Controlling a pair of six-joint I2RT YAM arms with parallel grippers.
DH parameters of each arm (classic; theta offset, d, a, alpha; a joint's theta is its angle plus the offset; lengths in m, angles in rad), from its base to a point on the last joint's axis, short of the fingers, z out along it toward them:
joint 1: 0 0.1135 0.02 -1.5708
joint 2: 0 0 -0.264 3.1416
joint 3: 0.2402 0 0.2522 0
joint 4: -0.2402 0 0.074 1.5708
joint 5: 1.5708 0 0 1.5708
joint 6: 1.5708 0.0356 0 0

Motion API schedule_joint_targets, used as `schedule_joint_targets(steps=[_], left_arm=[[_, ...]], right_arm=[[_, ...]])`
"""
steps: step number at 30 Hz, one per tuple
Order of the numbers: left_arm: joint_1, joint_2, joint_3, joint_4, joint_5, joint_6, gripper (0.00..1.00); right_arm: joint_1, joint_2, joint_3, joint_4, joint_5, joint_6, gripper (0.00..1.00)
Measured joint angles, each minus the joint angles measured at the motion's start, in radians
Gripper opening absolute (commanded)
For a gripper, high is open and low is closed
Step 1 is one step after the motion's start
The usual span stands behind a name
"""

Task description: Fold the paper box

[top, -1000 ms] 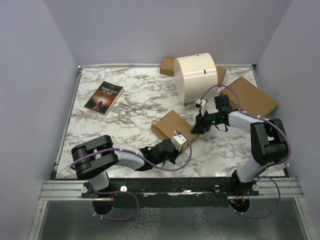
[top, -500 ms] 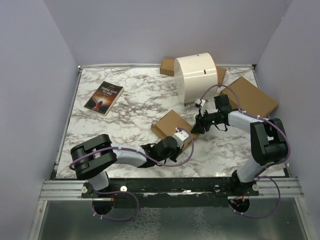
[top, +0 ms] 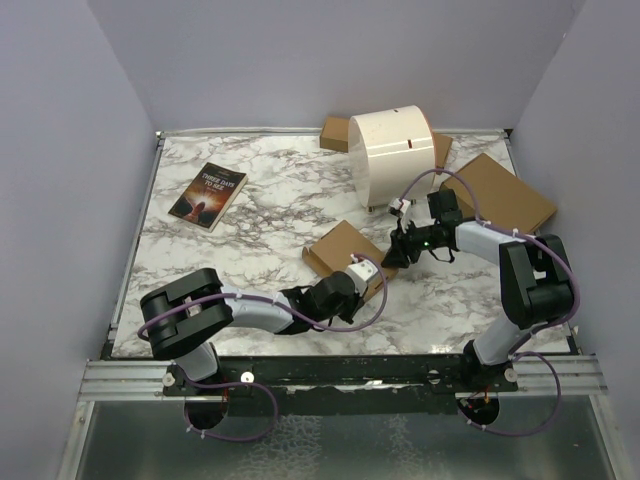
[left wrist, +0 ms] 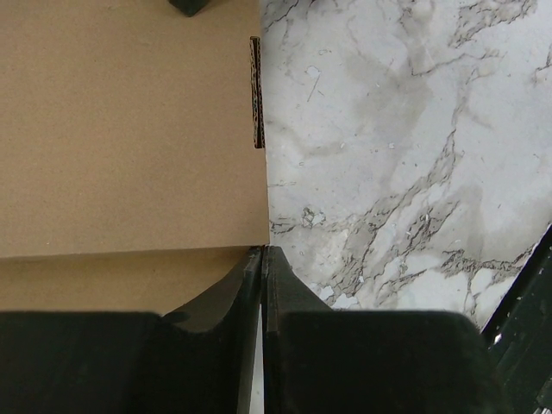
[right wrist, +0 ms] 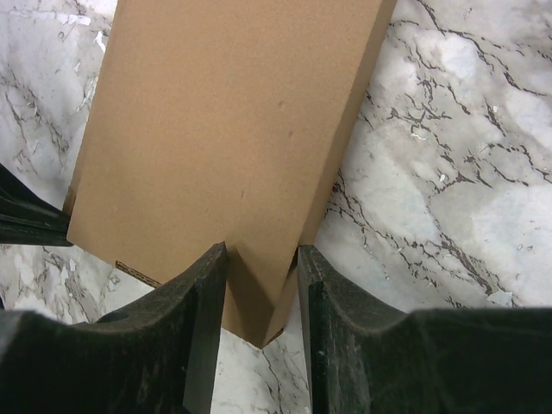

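The paper box (top: 342, 248), a thin brown cardboard mailer, lies folded flat-sided in the middle of the marble table (top: 250, 240). My left gripper (top: 370, 274) is at its near right corner. In the left wrist view the fingertips (left wrist: 261, 254) are pressed together right at the corner of the box (left wrist: 129, 129), with nothing visible between them. My right gripper (top: 393, 256) meets the box from the right. In the right wrist view that gripper (right wrist: 260, 259) straddles a corner of the box (right wrist: 224, 129), and both fingers press against the cardboard.
A book (top: 208, 195) lies at the back left. A white rounded container (top: 392, 158) stands at the back, with cardboard pieces (top: 335, 132) behind it. A larger brown box (top: 505, 192) lies at the back right. The table's near edge rail (top: 340, 375) runs close behind the arms.
My left gripper has crept a little up along the box's near right edge. The right arm and the box have not moved.
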Motion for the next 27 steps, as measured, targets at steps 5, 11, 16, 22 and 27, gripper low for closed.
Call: schedule_joint_targets(steps=[5, 11, 16, 22, 27], left_arm=[[0.002, 0.000, 0.008, -0.017, 0.002, -0.002, 0.11], [0.005, -0.005, 0.013, -0.041, 0.004, -0.003, 0.13], [0.006, -0.006, 0.022, -0.063, 0.004, -0.006, 0.19], [0.010, -0.013, 0.027, -0.098, 0.002, -0.013, 0.26], [0.012, -0.021, 0.048, -0.146, -0.004, -0.025, 0.27]], right_arm=[[0.002, 0.006, 0.005, -0.001, 0.000, 0.000, 0.37], [0.002, 0.008, 0.006, -0.003, 0.000, 0.000, 0.37], [0.003, 0.009, 0.006, -0.004, 0.000, 0.000, 0.37], [0.008, 0.010, 0.006, -0.008, -0.001, 0.001, 0.37], [0.010, 0.010, 0.006, -0.010, -0.002, 0.001, 0.37]])
